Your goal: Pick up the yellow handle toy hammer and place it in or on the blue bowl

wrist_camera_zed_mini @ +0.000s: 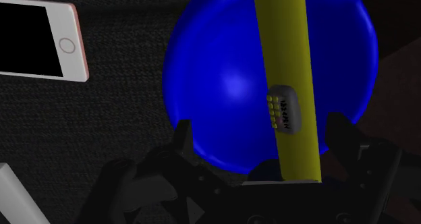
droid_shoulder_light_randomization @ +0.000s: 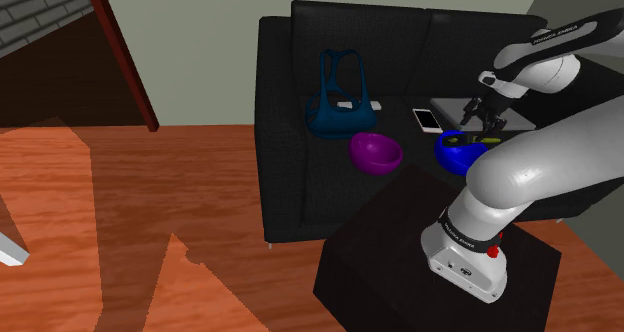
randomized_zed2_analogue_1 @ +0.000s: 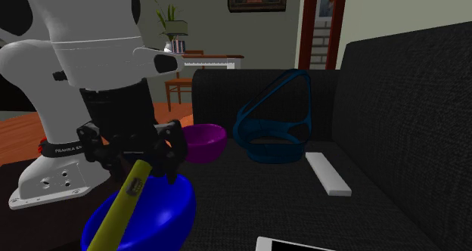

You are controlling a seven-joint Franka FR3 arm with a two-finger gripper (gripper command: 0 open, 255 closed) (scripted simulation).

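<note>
Black sofa (droid_shoulder_light_randomization: 300,180) upholstery serves as the work surface, with a wood floor (droid_shoulder_light_randomization: 120,200) beside it. My fingers (wrist_camera_zed_mini: 183,143) hang directly over the blue bowl (wrist_camera_zed_mini: 216,81), which sits upright on the seat cushion. Finger state: spread wide apart and gripping nothing. The toy hammer (wrist_camera_zed_mini: 287,54) has a yellow handle with a small grey label on it. This handle runs out between my fingers and across the bowl's opening, with a clear gap to each finger on both sides. In the second exterior view the handle slants down from my fingers and passes over the bowl's near rim. Whether it rests on that rim cannot be determined. The hammer's head end lies close under my palm and is not clearly visible. A white phone (wrist_camera_zed_mini: 40,40) lies flat on the cushion, screen up, just beside the bowl and to the left of my fingers in the shoulder view. Farther out on that same side sits a purple bowl (droid_shoulder_light_randomization: 376,152), apart from the blue one. Beyond it, a dark teal strapped object (droid_shoulder_light_randomization: 343,105) stands against the sofa back. A flat white bar (randomized_zed2_analogue_1: 327,174) lies on the cushion near that object.
</note>
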